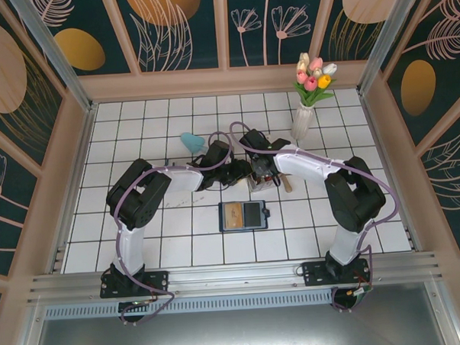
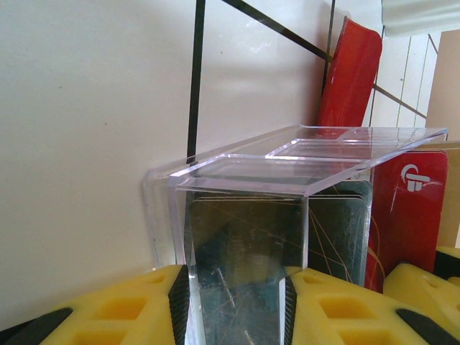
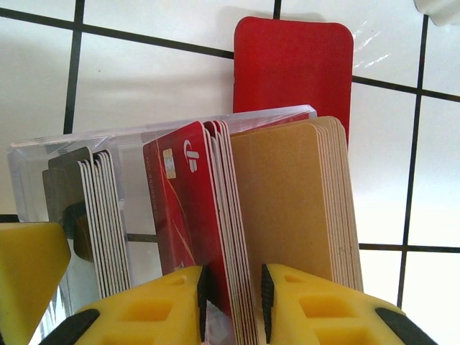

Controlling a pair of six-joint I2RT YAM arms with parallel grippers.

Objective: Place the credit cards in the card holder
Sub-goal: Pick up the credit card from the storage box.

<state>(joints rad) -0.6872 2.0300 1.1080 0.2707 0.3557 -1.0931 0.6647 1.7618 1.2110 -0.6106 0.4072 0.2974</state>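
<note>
Still part open around the edge of the red cards [image 3: 183, 208], the right gripper [image 3: 232, 287] has yet to close its pads on the pack. As far as the wrist view shows, more than one card sits between them. The pack stands upright in a clear rack [image 3: 43, 154], with dark cards [image 3: 79, 201] just beside it on one side and tan cards [image 3: 287, 201] close against it on the other. The left gripper [image 2: 233, 291] is clamped on an end wall of the rack, steadying it.

Risk one: several cards are likely to rise together, and a loose outer one could slip free and fall.

Risk two: the tan pack sits so close that friction may drag a neighbour up.

Risk three: the rack wall is smooth plastic. If the left hold slides, the rack may lift or tip toward the red shovel [image 3: 295, 65] lying just behind it.

Risk four: the card holder [image 1: 243, 215] lies open on the table [image 1: 141, 237], near the rack on the side toward the arm bases. A bundle of cards is unlikely to enter one slot cleanly.
</note>
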